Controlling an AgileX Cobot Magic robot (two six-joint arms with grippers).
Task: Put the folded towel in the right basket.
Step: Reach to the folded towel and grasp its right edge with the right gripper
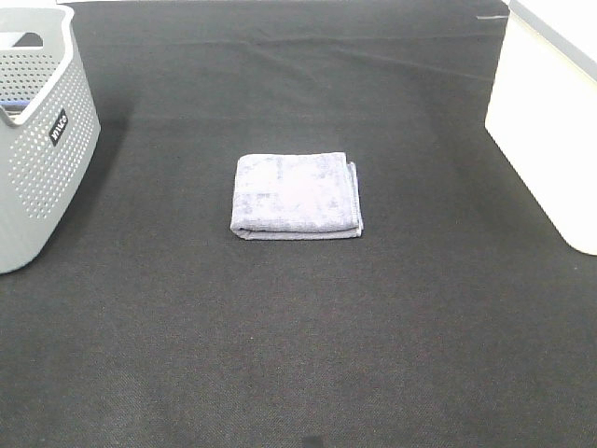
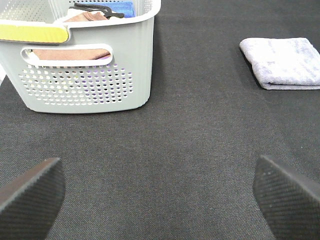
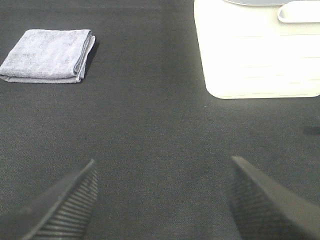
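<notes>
— What does the high camera give you?
— Your folded towel (image 1: 297, 196) lies flat on the dark desk (image 1: 298, 355), outside the white basket (image 1: 550, 131) and well apart from it.
— And your left wrist?
— The left gripper (image 2: 160, 195) hangs with its fingers wide apart, holding nothing. A grey basket (image 2: 85, 75) with cloths (image 2: 70, 52) inside stands ahead.
— Your right wrist?
— The right gripper (image 3: 165, 200) is spread too, and empty. The white basket is near it.

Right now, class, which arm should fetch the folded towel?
Right, probably: the right end effector is open, facing the towel and white basket; the left end effector faces the grey basket.
</notes>
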